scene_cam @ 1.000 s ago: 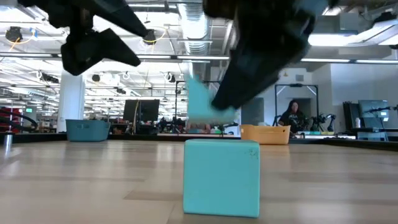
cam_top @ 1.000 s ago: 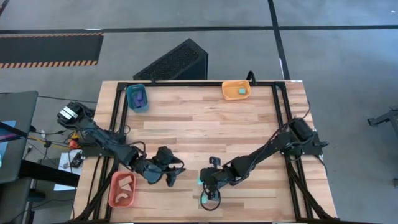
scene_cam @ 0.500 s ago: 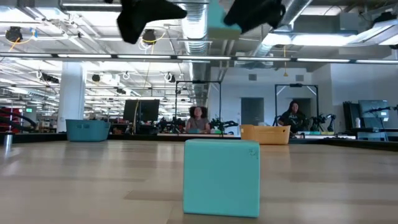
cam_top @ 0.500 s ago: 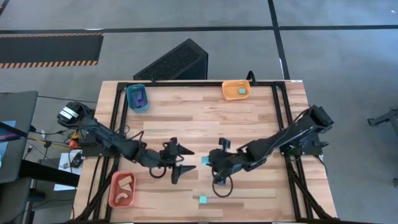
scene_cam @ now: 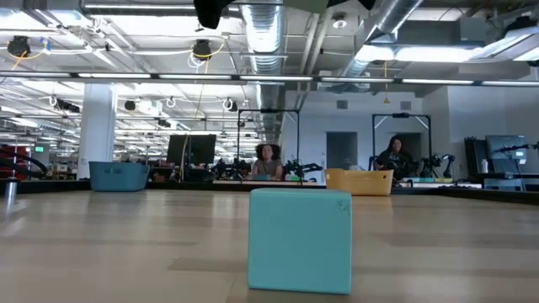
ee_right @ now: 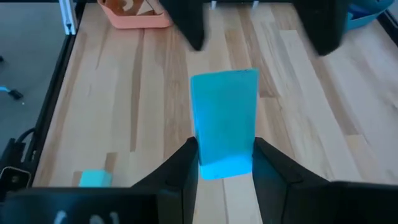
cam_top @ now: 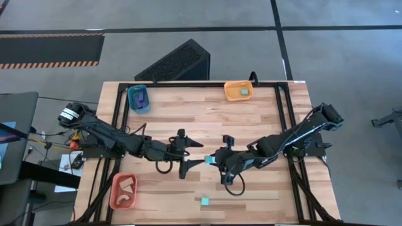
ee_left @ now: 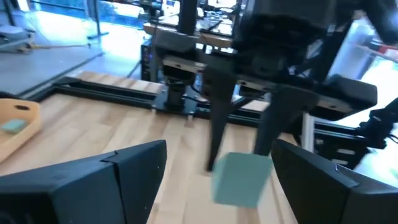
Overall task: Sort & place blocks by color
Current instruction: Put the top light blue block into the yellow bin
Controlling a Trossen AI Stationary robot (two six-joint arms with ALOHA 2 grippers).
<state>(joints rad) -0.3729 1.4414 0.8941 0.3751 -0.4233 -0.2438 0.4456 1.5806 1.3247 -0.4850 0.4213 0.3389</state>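
My right gripper (cam_top: 213,161) hovers over the middle of the table, shut on a light cyan block (ee_right: 224,118). My left gripper (cam_top: 196,156) faces it from the table's left, open, its two fingers (ee_left: 124,171) spread just short of the block (ee_left: 242,177) without touching it. A second cyan cube (cam_top: 204,201) rests flat on the wood near the near edge and fills the low view as the cube (scene_cam: 301,240). Another cyan block (cam_top: 244,91) lies in the yellow-orange tray (cam_top: 230,94), and tan blocks (cam_top: 128,186) lie in the orange tray (cam_top: 114,196). My right gripper pinches the cyan block by its end nearest the wrist (ee_right: 225,163), one finger (ee_right: 184,167) on each of two opposite sides. The fingers slant down toward the table's left. The block is lifted clear of the table and sticks out past the fingertips.
The teal tray (cam_top: 138,99) stands at the far left corner, the yellow-orange tray at the far edge, the orange tray at the near left corner. Black frame rails (cam_top: 284,119) run along the table's sides. People sit in the room beyond the table (scene_cam: 396,156).
My right gripper has lifted the cyan block from beside the near-edge cube, rising and moving toward the far edge, and has turned to point left. My left gripper has risen and moved right toward it. Both have left the low view's middle; the other cube stayed put.
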